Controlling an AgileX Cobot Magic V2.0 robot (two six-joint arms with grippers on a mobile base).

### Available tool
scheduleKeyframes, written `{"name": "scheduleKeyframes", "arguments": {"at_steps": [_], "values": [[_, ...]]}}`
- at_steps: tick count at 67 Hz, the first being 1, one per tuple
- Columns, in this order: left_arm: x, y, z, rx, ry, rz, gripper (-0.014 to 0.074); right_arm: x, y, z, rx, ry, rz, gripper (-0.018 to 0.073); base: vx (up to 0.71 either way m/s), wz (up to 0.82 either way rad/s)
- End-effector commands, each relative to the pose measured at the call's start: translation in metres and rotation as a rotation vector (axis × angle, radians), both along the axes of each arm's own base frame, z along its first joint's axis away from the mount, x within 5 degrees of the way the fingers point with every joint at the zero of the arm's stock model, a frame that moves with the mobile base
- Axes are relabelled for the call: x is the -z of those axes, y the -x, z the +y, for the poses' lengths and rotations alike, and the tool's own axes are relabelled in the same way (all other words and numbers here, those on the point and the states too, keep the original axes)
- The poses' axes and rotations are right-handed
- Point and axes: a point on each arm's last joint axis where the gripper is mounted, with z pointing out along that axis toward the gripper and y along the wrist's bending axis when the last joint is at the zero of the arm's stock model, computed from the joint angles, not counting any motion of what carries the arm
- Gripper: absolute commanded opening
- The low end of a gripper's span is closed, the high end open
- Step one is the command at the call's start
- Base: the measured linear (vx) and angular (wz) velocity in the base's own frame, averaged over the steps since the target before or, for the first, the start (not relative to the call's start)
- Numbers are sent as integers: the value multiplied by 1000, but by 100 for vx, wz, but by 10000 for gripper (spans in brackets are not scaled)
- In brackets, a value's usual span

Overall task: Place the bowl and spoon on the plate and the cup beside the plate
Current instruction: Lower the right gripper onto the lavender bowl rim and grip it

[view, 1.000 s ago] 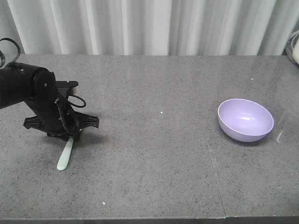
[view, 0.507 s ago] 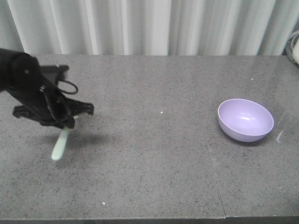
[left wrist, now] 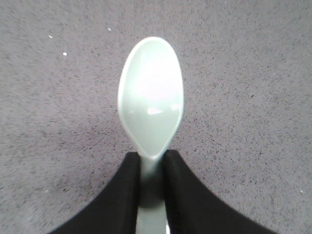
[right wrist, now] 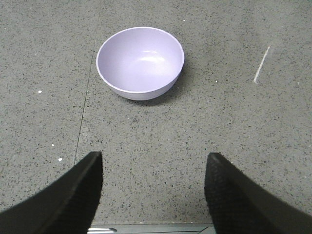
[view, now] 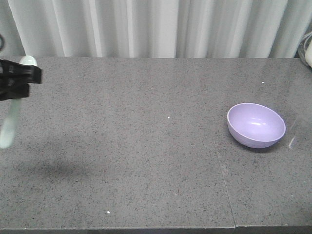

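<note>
ok so the spoon is pinched by its handle between the fingers of the left gripper, jaws closed tight on it. In the left wrist view the scoop end is seen sticking out past the fingertips, hollow side facing the camera. From the front view it's held up in the air at the far left edge, tilted a bit off upright, and a soft shadow is cast on the grey table below. It's blurry there, so not much more can be made out.

The bowl is sat open side up on the right part of the table, well apart from the spoon. The right gripper is spread wide with nothing between the fingers, and the bowl is seen ahead of it, not touched
</note>
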Motion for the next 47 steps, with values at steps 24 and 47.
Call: {"name": "scheduleKeyframes", "arguments": {"at_steps": [24, 47], "values": [[-43, 54, 16, -6, 48, -186, -6, -13, -4, 0, -3, 6, -84, 454, 0, 0], [-42, 53, 15, -6, 46, -175, -6, -12, -12, 0, 11, -6, -73, 454, 0, 0]]}}
